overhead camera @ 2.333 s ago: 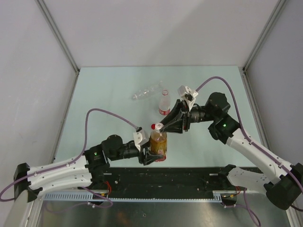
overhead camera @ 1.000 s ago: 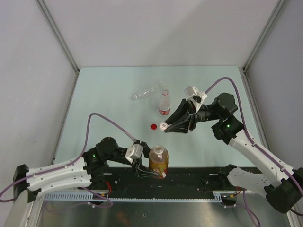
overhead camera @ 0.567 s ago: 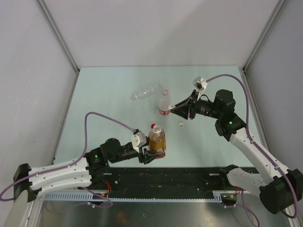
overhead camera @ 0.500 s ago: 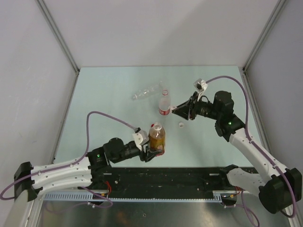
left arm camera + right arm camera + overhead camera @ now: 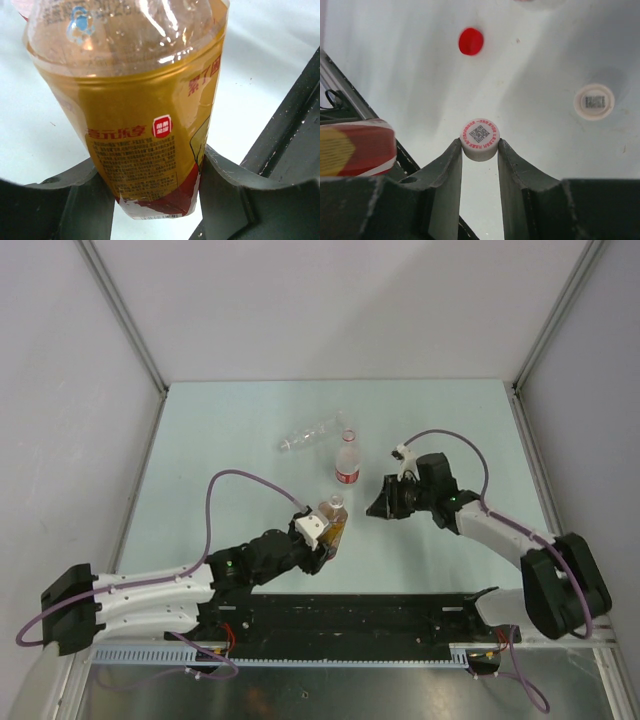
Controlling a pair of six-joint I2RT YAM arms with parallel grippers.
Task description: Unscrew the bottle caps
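Fingers [image 5: 445,175] of the right gripper [image 5: 479,146] are pinched tight on a white bottle cap [image 5: 479,138], one with a little QR-style print on top. It sits right at the fingertips. It's held clear of the table [image 5: 220,440].

Past those fingers, a red cap [image 5: 471,41] lies flat on the table, and a second white cap [image 5: 593,101] lies off to the side, well apart from the red one. So all three caps are off their bottles.

Over on the left gripper [image 5: 150,167], both fingers [image 5: 80,205] are clamped on the lower part of the amber bottle [image 5: 135,115], squeezing the yellow and red label from either side. The top view shows that bottle leaning rather than standing straight, near the table's near edge and about midway along it.

Further out, the clear bottle with the red label band [image 5: 346,462] stands upright around the middle of the table, close to the right gripper. The clear crinkled bottle [image 5: 312,433] lies on its side just beyond it, toward the far edge.
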